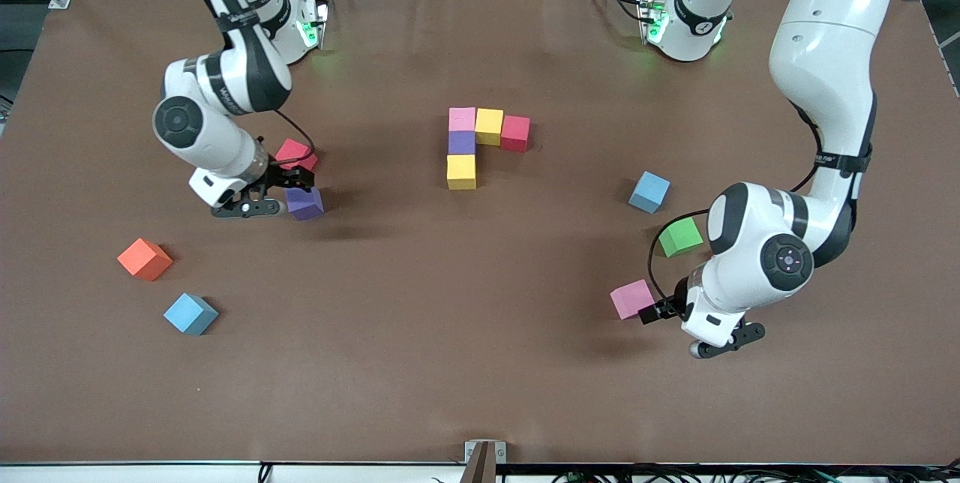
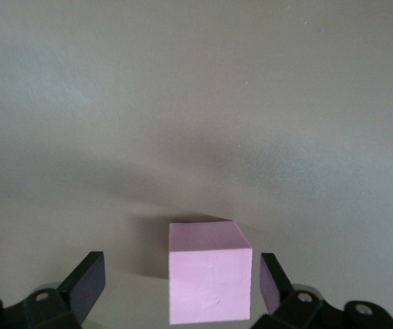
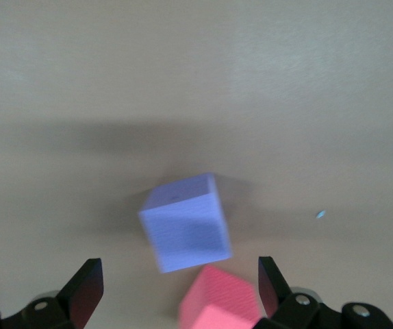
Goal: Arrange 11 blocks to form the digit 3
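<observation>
Blocks, foam, loose and placed; figure partly built.

Left gripper (image 1: 651, 313): well above a pink block (image 1: 632, 298) lying nearer the front camera than the green block (image 1: 681, 236). In the left wrist view the fingers (image 2: 87, 281) stand wide, the pink block (image 2: 209, 279) between them, neither pad touching it.

Right gripper (image 1: 294, 189): well above a purple block (image 1: 304, 203), fingers (image 3: 85, 286) spread wide, nothing held; a red block (image 1: 295, 154) sits just beside it, farther from the camera.

Step in hand, as judged: both arms lining up picks. Next move calls for each to settle squarely and close; the purple block (image 3: 187, 223) sits skewed to the right jaws, so some turning of the wrist seems needed.

Digit 3 (image 1: 480, 144): five touching cubes mid-table, a top row of pink, yellow, red, with purple and yellow running toward the camera under the pink; six places unfilled.

Loose elsewhere: a blue block (image 1: 649, 191), another blue block (image 1: 190, 313), an orange cube (image 1: 145, 259).

Room: bare table (image 1: 480, 333) all around the figure; pink block well in from the table edge.
</observation>
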